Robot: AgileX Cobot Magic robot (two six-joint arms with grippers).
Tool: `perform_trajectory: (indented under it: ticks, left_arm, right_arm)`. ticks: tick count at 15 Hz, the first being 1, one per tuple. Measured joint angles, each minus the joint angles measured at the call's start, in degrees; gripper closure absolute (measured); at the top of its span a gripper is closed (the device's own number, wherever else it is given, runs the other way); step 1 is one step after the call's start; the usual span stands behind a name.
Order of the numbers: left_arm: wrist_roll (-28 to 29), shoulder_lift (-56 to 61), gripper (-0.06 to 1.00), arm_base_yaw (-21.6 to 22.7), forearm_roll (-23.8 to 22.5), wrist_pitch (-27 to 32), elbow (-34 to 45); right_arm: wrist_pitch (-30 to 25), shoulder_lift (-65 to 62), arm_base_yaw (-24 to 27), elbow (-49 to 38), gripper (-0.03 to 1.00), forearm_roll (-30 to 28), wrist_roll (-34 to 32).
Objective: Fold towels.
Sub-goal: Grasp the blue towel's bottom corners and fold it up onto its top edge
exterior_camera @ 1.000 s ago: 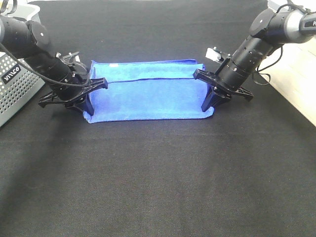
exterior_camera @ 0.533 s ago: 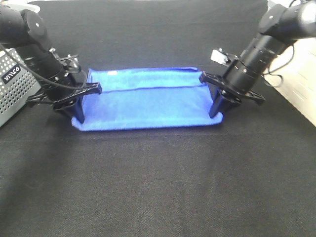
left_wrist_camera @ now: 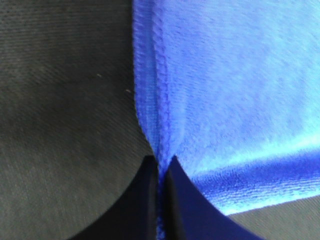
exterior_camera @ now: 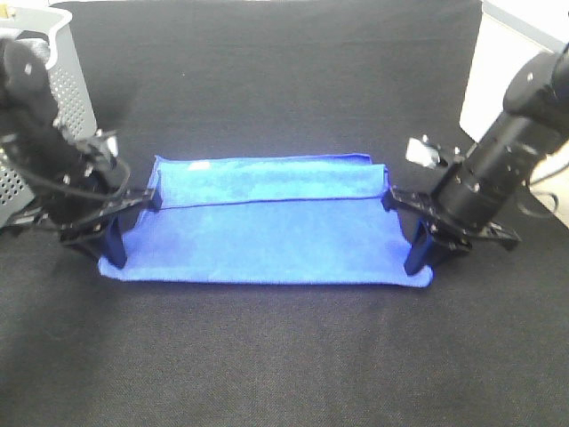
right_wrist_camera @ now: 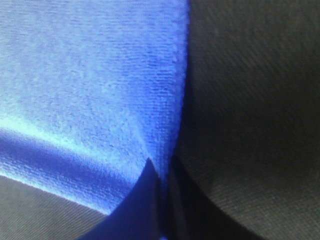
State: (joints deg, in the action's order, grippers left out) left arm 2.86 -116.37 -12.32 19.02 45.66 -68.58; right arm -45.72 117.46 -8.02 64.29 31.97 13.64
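A royal-blue towel (exterior_camera: pixel 267 227) lies stretched across the black table, its far part folded over with a crease running left to right. A small white tag (exterior_camera: pixel 197 165) shows near its far left corner. My left gripper (exterior_camera: pixel 113 253) is shut on the towel's near left corner; the left wrist view shows the blue edge (left_wrist_camera: pixel 210 100). My right gripper (exterior_camera: pixel 418 263) is shut on the near right corner; the right wrist view shows the cloth (right_wrist_camera: pixel 90 90).
A perforated grey basket (exterior_camera: pixel 67 76) stands at the far left, close behind my left arm. A white surface (exterior_camera: pixel 498 62) borders the table at the far right. The black tablecloth (exterior_camera: pixel 284 356) extends toward the near edge.
Both grippers have pulled the towel's near corners toward the front and outward. The towel is now wider, flatter and nearer the front edge.
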Motion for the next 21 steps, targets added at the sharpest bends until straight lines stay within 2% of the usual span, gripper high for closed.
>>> perform_trajectory:
  ticks: [3,8,12,15,20,21]
  left_arm:
    - [0.1,0.0,0.94,0.0,0.2,-4.0,-0.2]
    - [1.7,-0.1,0.94,0.3,-0.2,-9.6,-6.8]
    - [2.0,-6.9,0.94,1.4,-0.5,-10.4,-18.5]
    - [2.0,-11.5,0.94,1.4,-0.7,-10.8,-24.5]
    - [2.0,-14.3,0.93,1.4,-1.0,-14.2,-25.2]
    - [2.0,-14.6,0.91,1.4,-1.0,-14.2,-25.2]
  right_arm:
    - [1.4,0.0,0.0,2.3,0.97,-0.2,0.5]
    - [1.5,2.2,0.0,14.7,0.97,-0.6,1.3]
    - [1.1,9.1,0.0,27.8,0.97,-1.3,1.1]
    - [0.9,14.9,0.0,34.9,0.97,-2.5,0.9]
    - [1.0,18.8,0.0,38.8,0.96,-2.8,0.6]
    - [1.0,18.8,0.0,38.9,0.91,-2.8,0.0]
